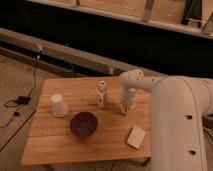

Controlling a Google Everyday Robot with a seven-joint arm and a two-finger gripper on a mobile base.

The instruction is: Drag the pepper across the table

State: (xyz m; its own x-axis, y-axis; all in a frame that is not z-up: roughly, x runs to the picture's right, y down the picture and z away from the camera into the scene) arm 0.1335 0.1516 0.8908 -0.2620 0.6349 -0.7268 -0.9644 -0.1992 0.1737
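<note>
The light wooden table [55, 137] fills the lower left of the camera view. My white arm reaches in from the right, and my gripper [127, 107] points down onto the tabletop near the table's right side, just right of the white shaker bottle [102, 95]. The pepper is hidden; I see no orange object, and the gripper covers the spot beneath it.
A dark purple bowl [83, 124] sits near the table's middle. A white cup [59, 105] stands upside down at the left. A pale sponge-like block [135, 137] lies near the front right edge. A long rail and a dark wall run behind the table.
</note>
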